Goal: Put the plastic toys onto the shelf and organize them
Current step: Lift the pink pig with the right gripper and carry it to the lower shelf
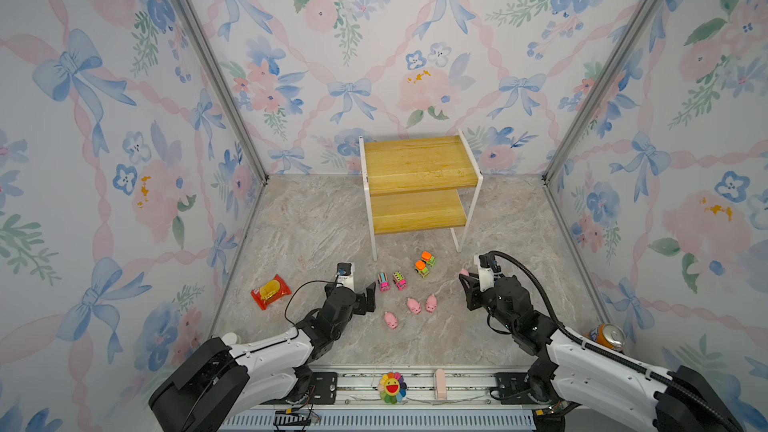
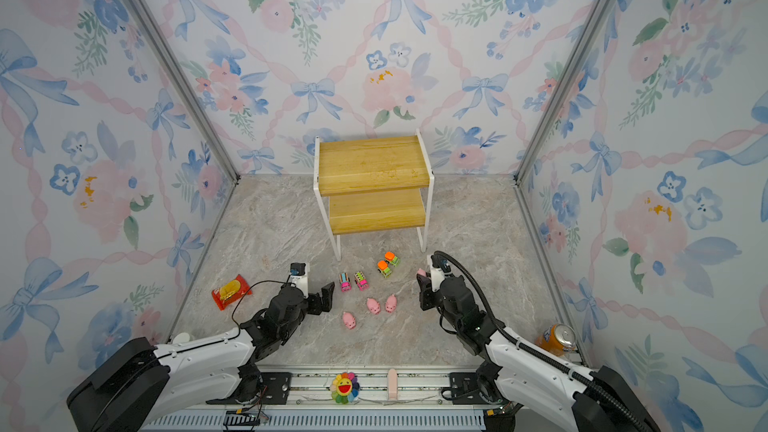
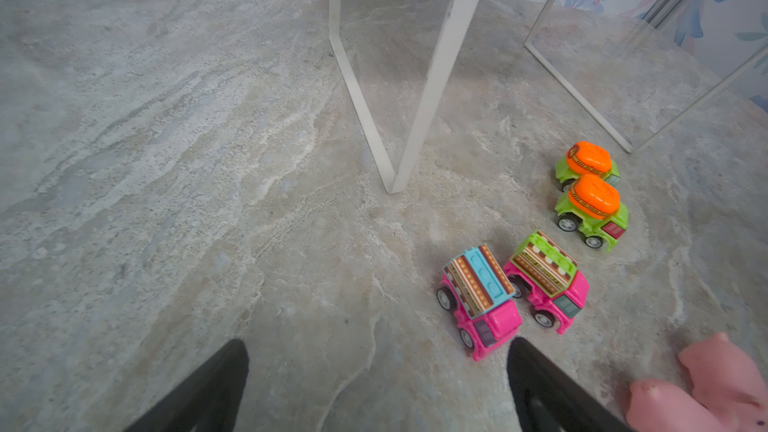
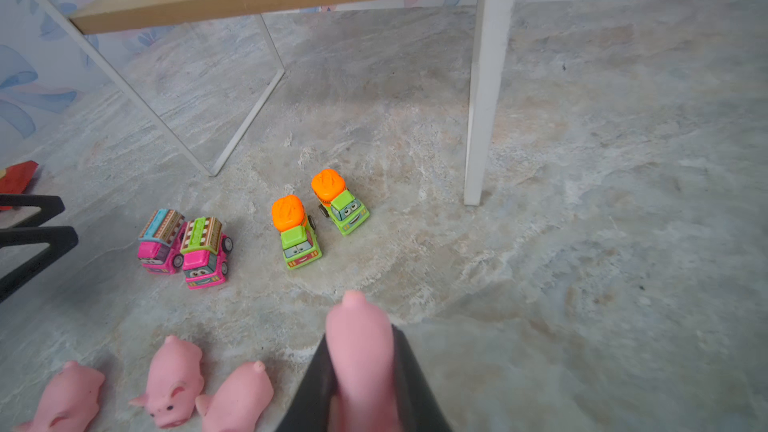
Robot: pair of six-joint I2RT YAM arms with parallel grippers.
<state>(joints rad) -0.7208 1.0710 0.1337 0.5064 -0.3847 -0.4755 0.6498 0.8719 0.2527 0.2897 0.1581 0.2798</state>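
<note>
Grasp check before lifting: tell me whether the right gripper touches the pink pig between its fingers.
Touching. The right wrist view shows the right gripper shut on the pink pig, black fingers pressed against both its sides.

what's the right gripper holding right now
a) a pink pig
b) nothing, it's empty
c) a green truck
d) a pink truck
a: in the right wrist view the right gripper is shut on a pink pig, whose body is squeezed between the two black jaws; a top view also shows the pig at that gripper's tip.
</note>
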